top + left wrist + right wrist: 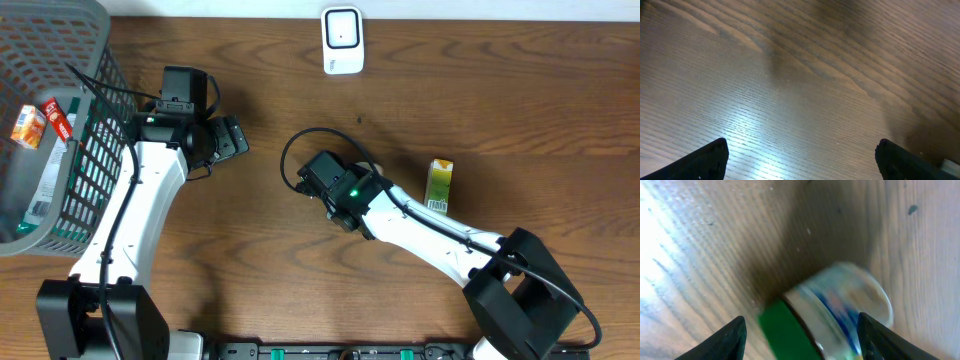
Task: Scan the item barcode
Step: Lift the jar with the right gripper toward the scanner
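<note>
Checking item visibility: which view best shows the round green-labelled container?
Right wrist: the container lies close between the fingers, though blurred. Overhead, the right arm nearly hides it; left wrist shows only table.

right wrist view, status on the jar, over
left claw open, empty. right claw open, astride jar, view blurred. nothing between it and scanner.

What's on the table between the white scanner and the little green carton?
Nothing, just bare wooden table between the white scanner and the green carton, as the overhead view shows.
</note>
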Available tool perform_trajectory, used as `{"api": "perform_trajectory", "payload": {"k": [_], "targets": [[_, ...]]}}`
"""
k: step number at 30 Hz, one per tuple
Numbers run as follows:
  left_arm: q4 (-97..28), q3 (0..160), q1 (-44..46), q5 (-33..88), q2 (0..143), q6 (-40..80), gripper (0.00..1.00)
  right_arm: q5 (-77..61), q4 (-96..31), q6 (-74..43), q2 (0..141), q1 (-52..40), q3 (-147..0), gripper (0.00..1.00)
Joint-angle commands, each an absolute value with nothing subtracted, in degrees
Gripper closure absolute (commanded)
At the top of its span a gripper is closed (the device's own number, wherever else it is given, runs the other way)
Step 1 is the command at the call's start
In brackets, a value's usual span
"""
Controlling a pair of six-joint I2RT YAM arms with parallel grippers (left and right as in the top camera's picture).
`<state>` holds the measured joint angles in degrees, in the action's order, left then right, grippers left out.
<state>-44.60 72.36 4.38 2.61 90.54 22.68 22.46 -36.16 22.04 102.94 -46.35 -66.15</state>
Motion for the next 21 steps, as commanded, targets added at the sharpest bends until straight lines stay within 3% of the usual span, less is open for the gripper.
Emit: {"api": "perform_trajectory", "payload": {"k": [1,7,10,12,19,21], "targets": [[-44.69,73.41,4.19,1.89,90.02,22.61,0.05,20.95,-36.01,22.35,103.63,-45.65,-66.52,0.33],[-44.69,73.41,4.19,1.89,90.02,22.61,0.06,20.88,-34.57,9.15,101.34,-43.33,-69.95,0.32],[-44.69,73.41,4.19,1.89,90.02,22.61,0.05,20.58,-36.86,3.66,98.56,-41.19,-73.08,0.23],[-44.69,73.41,4.19,1.89,90.02,22.61,0.06,18.37,-39.07,-0.43,96.79,-39.09,-74.41,0.23],[-44.69,73.41,4.19,1.89,90.00,22.61,0.06,-4.05,-45.67,-17.69,95.31,-26.11,-73.80,0.37],[-44.69,73.41,4.19,1.91,90.02,22.61,0.05,-8.25,-45.04,-18.70,95.94,-23.46,-72.29,0.36]]}}
